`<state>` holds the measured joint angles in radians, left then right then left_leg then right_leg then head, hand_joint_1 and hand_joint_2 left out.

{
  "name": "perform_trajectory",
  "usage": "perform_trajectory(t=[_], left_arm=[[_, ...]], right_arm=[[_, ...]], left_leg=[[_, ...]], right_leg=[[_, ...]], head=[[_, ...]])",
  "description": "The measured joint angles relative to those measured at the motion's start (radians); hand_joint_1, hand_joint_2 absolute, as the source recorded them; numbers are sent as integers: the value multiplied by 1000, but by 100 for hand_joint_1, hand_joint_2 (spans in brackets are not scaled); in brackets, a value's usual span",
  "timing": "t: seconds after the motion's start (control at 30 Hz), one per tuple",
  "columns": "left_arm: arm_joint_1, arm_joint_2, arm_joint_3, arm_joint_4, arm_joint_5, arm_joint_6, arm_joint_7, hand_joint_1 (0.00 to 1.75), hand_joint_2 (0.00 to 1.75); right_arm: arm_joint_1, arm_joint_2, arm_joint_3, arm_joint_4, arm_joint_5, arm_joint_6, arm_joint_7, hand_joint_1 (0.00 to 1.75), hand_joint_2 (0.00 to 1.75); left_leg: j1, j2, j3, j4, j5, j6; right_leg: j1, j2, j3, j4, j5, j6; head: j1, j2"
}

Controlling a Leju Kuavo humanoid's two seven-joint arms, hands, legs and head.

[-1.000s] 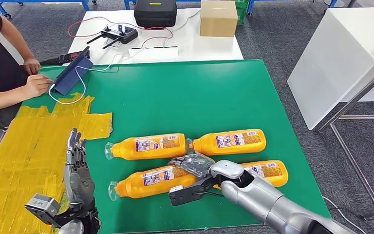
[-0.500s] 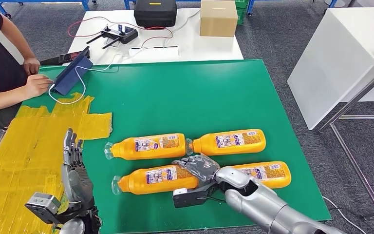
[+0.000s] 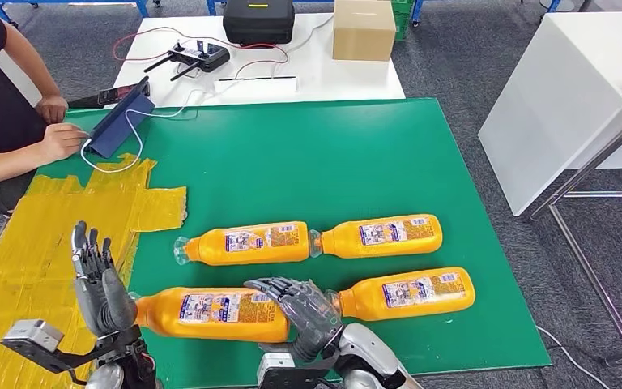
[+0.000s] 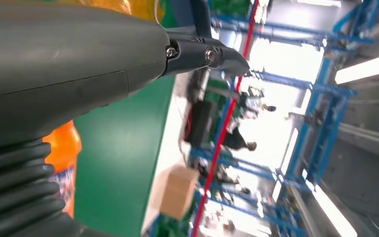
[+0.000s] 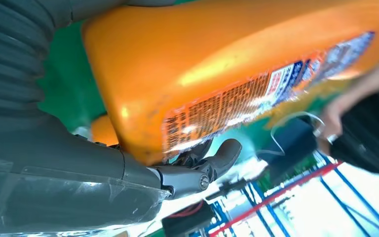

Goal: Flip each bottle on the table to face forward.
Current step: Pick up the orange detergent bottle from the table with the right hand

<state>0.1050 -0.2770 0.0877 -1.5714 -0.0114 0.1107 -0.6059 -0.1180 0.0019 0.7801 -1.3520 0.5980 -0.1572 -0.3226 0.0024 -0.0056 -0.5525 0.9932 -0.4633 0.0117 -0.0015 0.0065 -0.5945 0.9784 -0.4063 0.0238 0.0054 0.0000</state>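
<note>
The left hand (image 3: 101, 288) stands upright near the tabletop's near left corner, fingers (image 3: 89, 247) apart and straight. The right hand (image 3: 304, 312), at the near edge, curls its fingers (image 3: 271, 285) over a bottle's (image 3: 210, 312) base.

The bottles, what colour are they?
Orange bottles, each with a white and blue label; the head view shows it best.

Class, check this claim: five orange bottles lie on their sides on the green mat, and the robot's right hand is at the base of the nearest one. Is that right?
Not quite: the head view shows four orange bottles, three on the green mat and one lifted in the right hand, not five. The three on the mat do lie on their sides, and the right hand is at the base of the nearest bottle.
</note>
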Motion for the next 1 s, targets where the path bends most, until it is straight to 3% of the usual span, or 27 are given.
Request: perform_trajectory(t=[0.5,1.0], left_arm=[[35,-6,21,-10,86,-44,28,0,175],[51,-13,57,-12,87,-43,29,0,175]], right_arm=[[30,68,-73,-58,-26,-14,-53,175,175],[32,76,-89,-63,-26,-28,-55,175,175]], left_leg=[[-1,0,0,0,0,0],[-1,0,0,0,0,0]], right_leg=[[0,0,0,0,0,0],[0,0,0,0,0,0]], head=[[0,0],[0,0]])
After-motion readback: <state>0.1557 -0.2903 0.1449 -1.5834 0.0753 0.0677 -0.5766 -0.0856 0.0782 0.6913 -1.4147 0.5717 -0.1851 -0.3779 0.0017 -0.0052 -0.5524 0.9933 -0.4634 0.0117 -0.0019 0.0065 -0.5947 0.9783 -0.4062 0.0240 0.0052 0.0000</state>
